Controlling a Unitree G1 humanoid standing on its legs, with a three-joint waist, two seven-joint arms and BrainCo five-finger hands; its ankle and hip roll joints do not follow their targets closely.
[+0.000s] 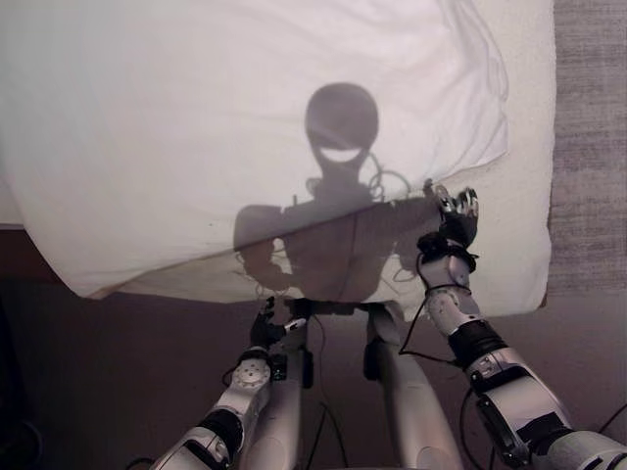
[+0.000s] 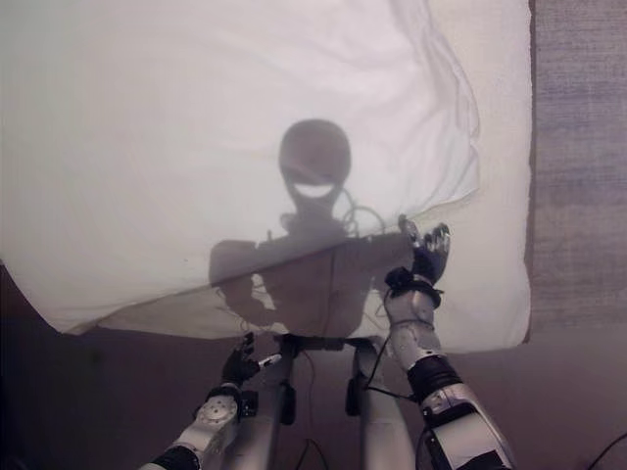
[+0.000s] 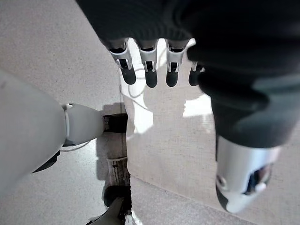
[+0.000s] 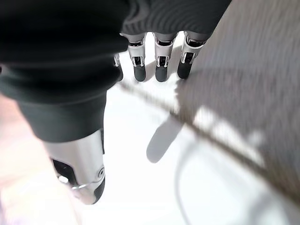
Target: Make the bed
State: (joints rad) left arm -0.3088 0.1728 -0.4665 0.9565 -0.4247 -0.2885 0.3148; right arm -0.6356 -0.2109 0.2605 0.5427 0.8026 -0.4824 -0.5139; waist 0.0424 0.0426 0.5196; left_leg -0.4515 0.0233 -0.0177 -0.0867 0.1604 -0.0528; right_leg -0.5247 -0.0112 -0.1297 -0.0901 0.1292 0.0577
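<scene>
Bedding comes first by size: the white duvet (image 1: 196, 127) spreads over the bed ahead of both my robot hands, its near edge running slantwise, lower toward my left and rising toward my right, so it lies crooked on the white mattress sheet (image 1: 524, 147) that shows bare beyond and to the right of my right robot hand. Its corner near that hand is bunched and wrinkled, which I judge is why the cover looks unfinished and why my right arm is raised toward it. Grey carpet floor (image 1: 588, 127) lies further right of the bed and beneath my lowered left arm. My right robot hand (image 1: 455, 217) hovers at the duvet's near edge, just short of the wrinkled corner, fingers (image 4: 161, 70) straight and spread, thumb (image 4: 84, 173) apart, nothing pinched; I would say it is set there to take the hem and pull it square. My left robot hand (image 2: 238, 364) hangs low, below the bed edge and well apart from the duvet, fingers (image 3: 151, 70) relaxed and extended over the carpet, holding nothing, most likely idle because the slack to be fixed is on the right side.
</scene>
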